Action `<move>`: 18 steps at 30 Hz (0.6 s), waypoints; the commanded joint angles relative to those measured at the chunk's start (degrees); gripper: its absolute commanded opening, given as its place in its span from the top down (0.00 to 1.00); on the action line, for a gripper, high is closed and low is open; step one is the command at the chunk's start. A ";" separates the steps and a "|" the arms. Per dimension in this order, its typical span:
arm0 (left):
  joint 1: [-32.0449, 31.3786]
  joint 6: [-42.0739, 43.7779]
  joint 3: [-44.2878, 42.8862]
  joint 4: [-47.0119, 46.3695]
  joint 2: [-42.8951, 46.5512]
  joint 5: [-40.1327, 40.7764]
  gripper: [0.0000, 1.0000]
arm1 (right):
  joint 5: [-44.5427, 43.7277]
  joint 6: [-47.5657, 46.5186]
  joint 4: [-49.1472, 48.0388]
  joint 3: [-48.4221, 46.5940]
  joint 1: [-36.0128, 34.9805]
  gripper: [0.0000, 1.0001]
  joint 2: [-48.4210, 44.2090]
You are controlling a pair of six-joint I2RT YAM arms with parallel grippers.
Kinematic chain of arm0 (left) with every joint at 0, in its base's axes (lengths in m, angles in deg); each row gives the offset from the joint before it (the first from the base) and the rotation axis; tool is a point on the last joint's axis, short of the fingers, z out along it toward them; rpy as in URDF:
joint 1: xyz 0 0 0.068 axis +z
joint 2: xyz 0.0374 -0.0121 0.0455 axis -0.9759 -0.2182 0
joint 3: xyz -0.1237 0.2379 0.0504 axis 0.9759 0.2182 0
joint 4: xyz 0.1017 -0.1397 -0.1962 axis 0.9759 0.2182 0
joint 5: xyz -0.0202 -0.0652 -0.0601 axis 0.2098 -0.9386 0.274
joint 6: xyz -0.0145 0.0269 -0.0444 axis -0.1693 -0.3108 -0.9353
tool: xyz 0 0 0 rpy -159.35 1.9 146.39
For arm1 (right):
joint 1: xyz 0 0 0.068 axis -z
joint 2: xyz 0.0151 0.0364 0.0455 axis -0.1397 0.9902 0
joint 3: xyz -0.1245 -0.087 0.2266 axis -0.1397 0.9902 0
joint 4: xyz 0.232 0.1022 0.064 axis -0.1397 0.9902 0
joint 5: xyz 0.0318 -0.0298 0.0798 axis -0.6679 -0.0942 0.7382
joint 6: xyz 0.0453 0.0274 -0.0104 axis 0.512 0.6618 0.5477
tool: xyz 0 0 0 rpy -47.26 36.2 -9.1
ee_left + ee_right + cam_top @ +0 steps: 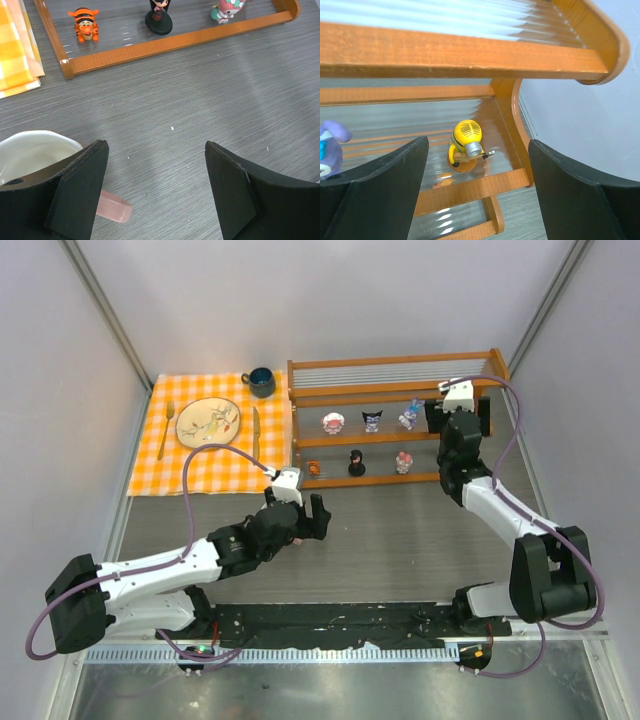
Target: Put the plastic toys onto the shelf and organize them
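The wooden shelf (390, 375) stands at the far side of the grey tabletop (400, 540). It is just right of an orange checked cloth (195, 470) that carries a patterned plate (208, 423), a fork (165, 430) and a knife (256, 430), with a dark mug (260, 381) at the far edge.

On the tier under the slatted top stand a pink-white figurine (333, 422), a dark figurine (372, 420) and a purple-blue figurine (408, 416). The right wrist view adds a yellow figurine (466, 145) upright at the right end of that tier, just beside the side post. From above, the right arm hides that end. On the lowest tier stand an orange tiger figurine (84, 25), a black figurine (159, 17) and a pink-and-green figurine (227, 9), well apart from each other.

The left arm stretches low from its near-left base toward the far right. The left gripper (156, 150) ends near the shelf's left end, on its near side and apart from the bottom rail. Its fingers are spread wide with only bare tabletop and the end of a pink handle showing between them. A white mug with a pink handle (35, 150) sits at the outer side of one finger, mostly hidden; I cannot tell whether they touch.

The right arm folds at the elbow above its near-right base and reaches to the far side, its wrist over the shelf's right end. The right gripper (477, 150) faces into the shelf with its fingers wide apart and holds nothing. The yellow figurine shows in the gap, beyond the fingertips.
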 commanded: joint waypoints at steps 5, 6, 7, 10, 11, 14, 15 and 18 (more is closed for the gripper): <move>0.31 -2.15 -1.37 -1.29 3.41 -1.23 0.18 | 2.49 8.34 8.34 1.80 0.26 0.12 -11.50; 0.31 -2.59 -1.28 -0.85 3.59 -0.88 0.18 | 2.41 10.79 9.13 2.42 0.26 0.12 -12.11; 0.31 -3.38 -1.45 0.11 3.77 -0.62 0.17 | 2.58 11.94 11.57 2.51 0.35 0.12 -13.51; 0.31 -5.31 -1.54 3.54 5.34 -0.35 0.14 | 3.98 17.90 15.01 4.09 0.26 0.06 -18.33; 0.31 -5.75 -1.37 3.90 5.96 -0.44 0.13 | 4.16 18.54 15.54 4.79 0.26 0.05 -20.01; 0.31 -7.42 -1.36 6.53 8.51 -0.26 0.12 | 4.34 24.25 18.35 7.87 0.26 0.04 -27.13; 0.31 -7.69 -1.28 7.23 9.21 -0.35 0.12 | 4.86 25.48 19.41 8.66 0.26 0.03 -30.28; 0.31 -8.57 -0.93 9.26 11.85 0.44 0.11 | 4.78 31.10 22.92 9.71 0.26 0.02 -35.74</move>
